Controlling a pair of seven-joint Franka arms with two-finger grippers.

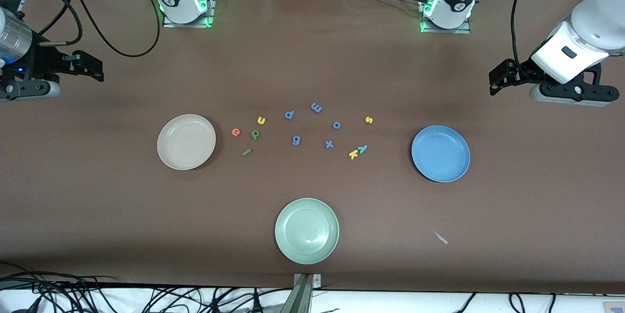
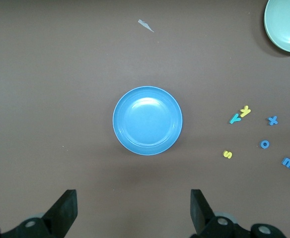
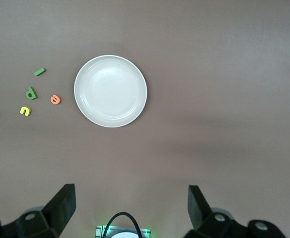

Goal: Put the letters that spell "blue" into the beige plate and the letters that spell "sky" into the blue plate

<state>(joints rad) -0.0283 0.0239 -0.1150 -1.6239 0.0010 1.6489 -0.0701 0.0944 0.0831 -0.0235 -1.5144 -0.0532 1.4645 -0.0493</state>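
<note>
My left pincer and right pincer hang released; letters lie between beige plate at nine o'clock and blue plate at three.

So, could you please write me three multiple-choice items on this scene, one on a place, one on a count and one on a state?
1. Which letter lies closest to the beige plate?
A. orange e
B. yellow s
C. teal y

2. How many blue letters lie on the table?
A. two
B. five
C. eight

3. What is in the blue plate?
A. the yellow k
B. nothing
C. three letters

Key:
1 A, the e lies just beside that plate's rim.
2 B, five blue letters sit between the coloured groups.
3 B, the left wrist view shows it bare.
</note>
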